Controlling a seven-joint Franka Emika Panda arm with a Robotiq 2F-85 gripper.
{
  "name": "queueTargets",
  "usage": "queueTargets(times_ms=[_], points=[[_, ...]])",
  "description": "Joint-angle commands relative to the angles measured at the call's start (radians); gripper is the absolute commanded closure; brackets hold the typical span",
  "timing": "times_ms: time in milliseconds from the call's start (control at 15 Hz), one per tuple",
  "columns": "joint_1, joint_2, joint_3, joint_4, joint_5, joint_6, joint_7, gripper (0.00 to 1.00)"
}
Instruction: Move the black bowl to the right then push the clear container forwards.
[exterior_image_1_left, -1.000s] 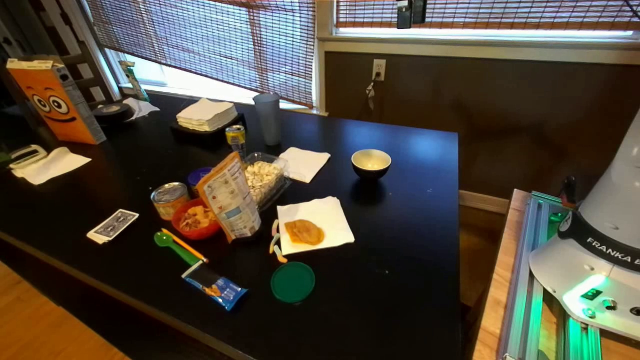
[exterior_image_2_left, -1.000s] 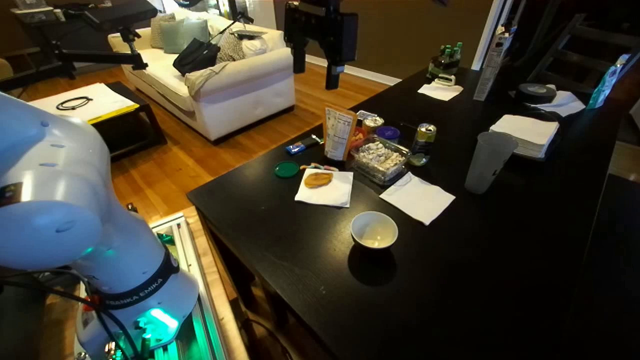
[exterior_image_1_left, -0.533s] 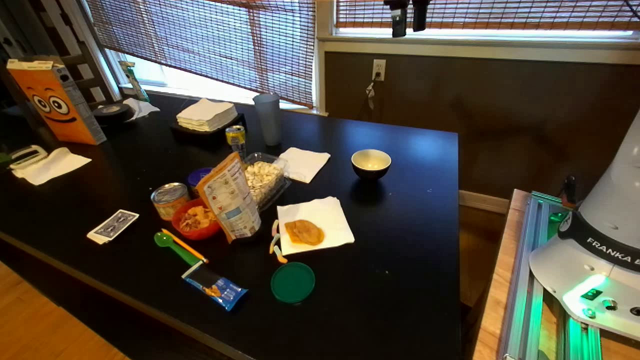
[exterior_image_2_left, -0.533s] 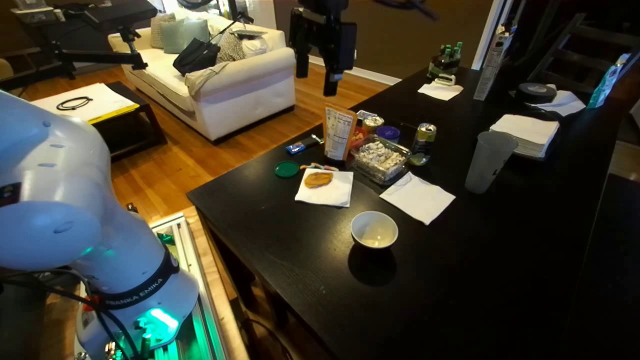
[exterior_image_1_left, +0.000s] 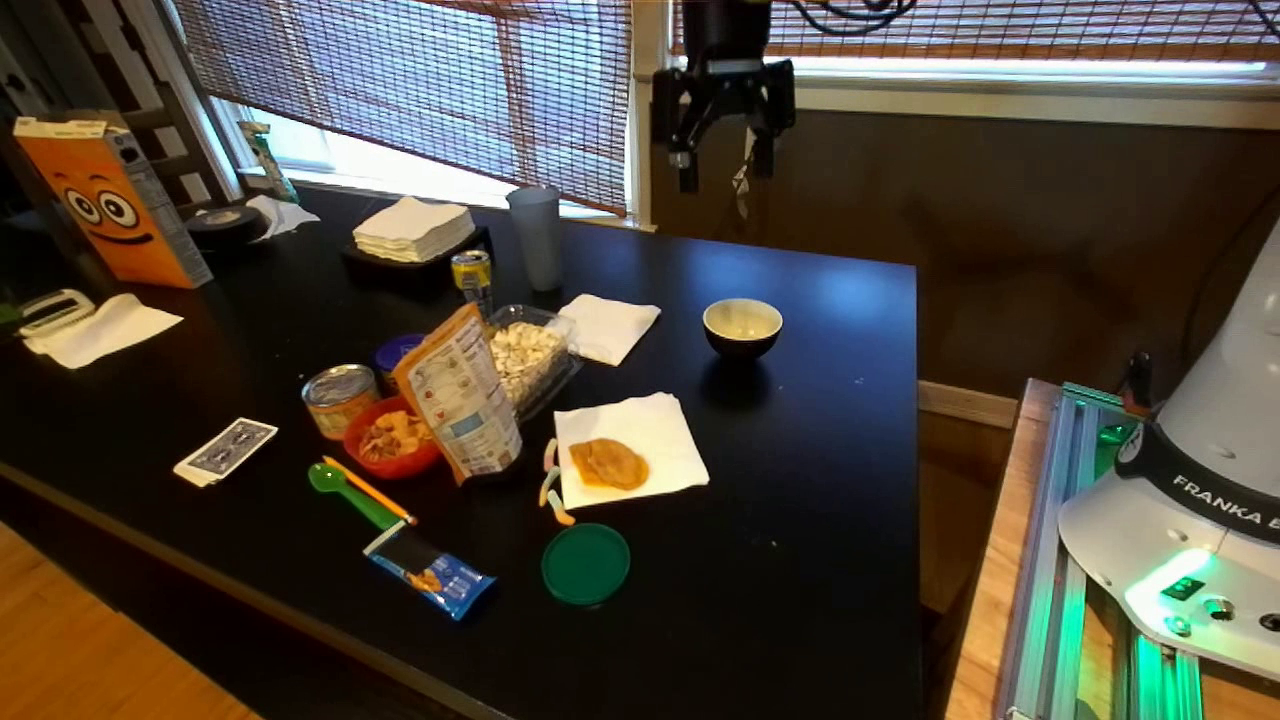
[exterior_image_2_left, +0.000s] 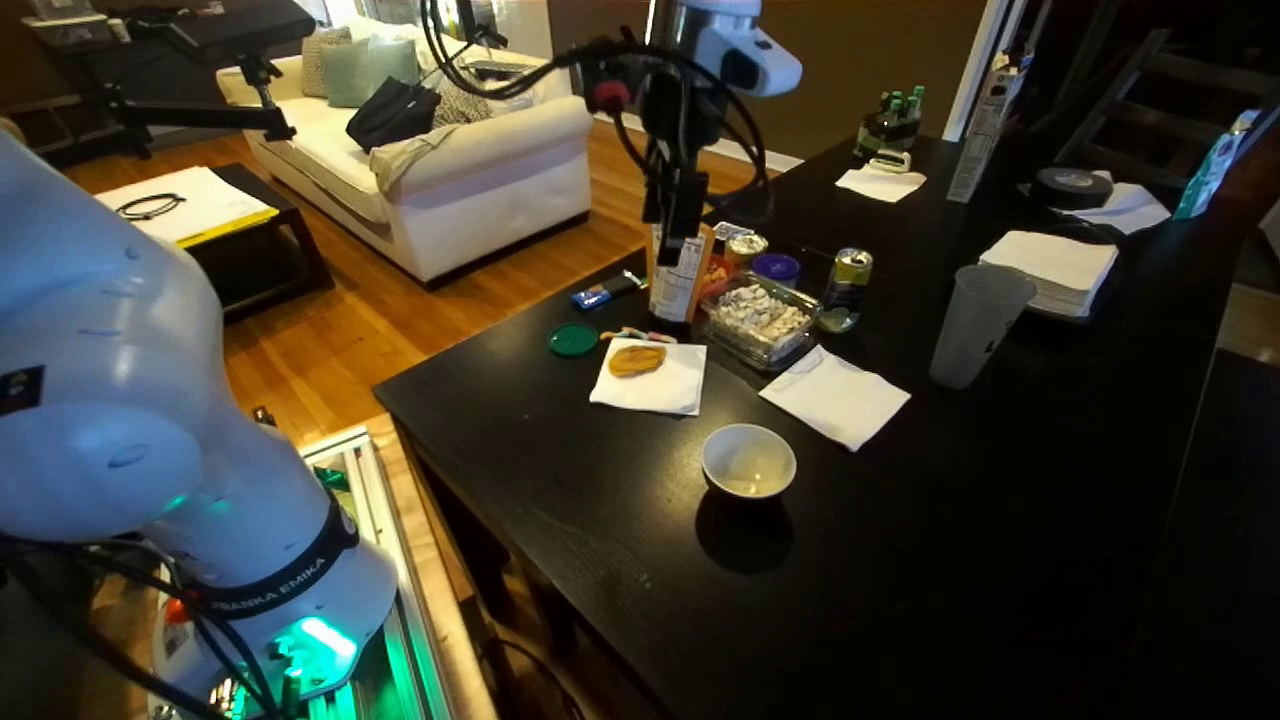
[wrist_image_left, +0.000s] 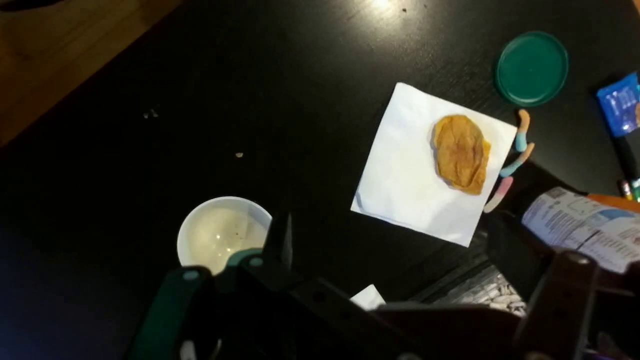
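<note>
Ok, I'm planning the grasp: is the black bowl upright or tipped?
Upright: in both exterior views the black bowl sits opening up, pale inside showing.

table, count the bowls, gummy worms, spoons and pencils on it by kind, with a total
Bowls: 2, black bowl and red bowl
Gummy worms: 3
Spoon: 1
Pencil: 1
Total: 7

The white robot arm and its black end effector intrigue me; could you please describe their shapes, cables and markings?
The smooth, rounded white arm has a curved black band lettered FRANKA EMIKA in white, above a bright green light. The angular black end effector is two-fingered and jointed; slim black cables loop near it.
</note>
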Motion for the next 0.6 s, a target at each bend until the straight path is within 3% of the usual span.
queueTargets(times_ms=[0, 200, 267, 333, 533], points=[[-0.037, 0.096, -0.025, -0.018, 0.055, 0.146, 0.091, 0.0], [-0.057, 0.175, -0.042, -0.038, 0.017, 0.314, 0.192, 0.0], [-0.055, 0.21, -0.048, -0.031, 0.012, 0.329, 0.167, 0.0], [-0.05, 0.164, -0.049, -0.035, 0.017, 0.279, 0.136, 0.0], [-0.049, 0.217, -0.058, -0.032, 0.018, 0.32, 0.139, 0.0]])
